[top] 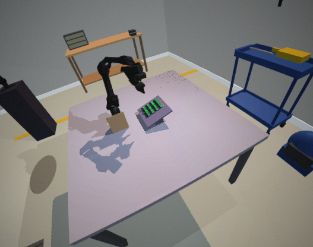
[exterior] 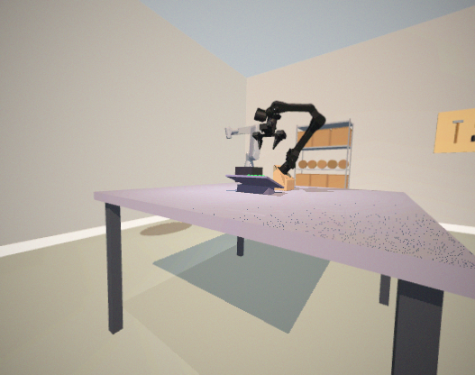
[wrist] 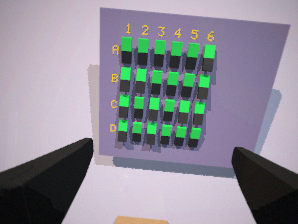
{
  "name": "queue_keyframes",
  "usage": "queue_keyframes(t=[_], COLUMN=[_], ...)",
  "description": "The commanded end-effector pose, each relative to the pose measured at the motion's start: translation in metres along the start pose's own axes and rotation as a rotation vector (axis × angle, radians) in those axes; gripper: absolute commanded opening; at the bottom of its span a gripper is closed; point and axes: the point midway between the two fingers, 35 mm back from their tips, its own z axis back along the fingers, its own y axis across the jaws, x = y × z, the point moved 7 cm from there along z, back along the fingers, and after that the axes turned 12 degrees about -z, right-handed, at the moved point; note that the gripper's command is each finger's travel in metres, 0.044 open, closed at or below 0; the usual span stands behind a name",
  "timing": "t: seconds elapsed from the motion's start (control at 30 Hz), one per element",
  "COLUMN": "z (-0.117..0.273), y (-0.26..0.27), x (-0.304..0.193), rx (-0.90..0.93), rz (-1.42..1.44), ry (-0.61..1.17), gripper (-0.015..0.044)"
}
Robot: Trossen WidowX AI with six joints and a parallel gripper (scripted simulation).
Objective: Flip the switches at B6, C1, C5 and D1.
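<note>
The tilted purple panel (top: 163, 112) (exterior: 253, 179) (wrist: 245, 100) carries rows A to D and columns 1 to 6 of green-and-black switches. In the wrist view, switch B6 (wrist: 203, 86), switch C1 (wrist: 123, 106), switch C5 (wrist: 184, 111) and switch D1 (wrist: 122, 131) each show green on the far half and dark on the near half. Their greens look brighter than A1's; which ends are raised is hard to tell. My gripper (top: 142, 91) (exterior: 267, 148) (wrist: 162, 149) is open and empty, high above the table and clear of the panel. No switch is hidden in the wrist view.
The panel stands on a dark base (exterior: 253, 188) on the pale purple table (top: 170, 154) (exterior: 177, 198). The arm rises from a tan block (top: 117, 122) (exterior: 285, 182) beside the panel. A blue cart (top: 259, 110) and an orange bench (top: 104, 44) stand off the table.
</note>
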Motion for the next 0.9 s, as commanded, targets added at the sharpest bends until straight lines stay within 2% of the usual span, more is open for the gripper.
queue_keyframes(t=[0.0, 0.23, 0.47, 0.53, 0.67, 0.87], z=[-0.003, -0.099, -0.107, -0.109, -0.141, -0.142], y=[-0.002, -0.057, -0.061, -0.061, -0.061, -0.061], x=[0.001, 0.014, 0.013, 0.013, 0.009, 0.009], rx=[0.0, 0.003, 0.004, 0.004, 0.01, 0.01], rz=[-0.001, -0.039, -0.042, -0.042, -0.042, -0.042], ry=[0.001, 0.03, 0.033, 0.032, 0.008, 0.007], gripper=[0.0374, 0.019, 0.0006, 0.0, 0.0, 0.0])
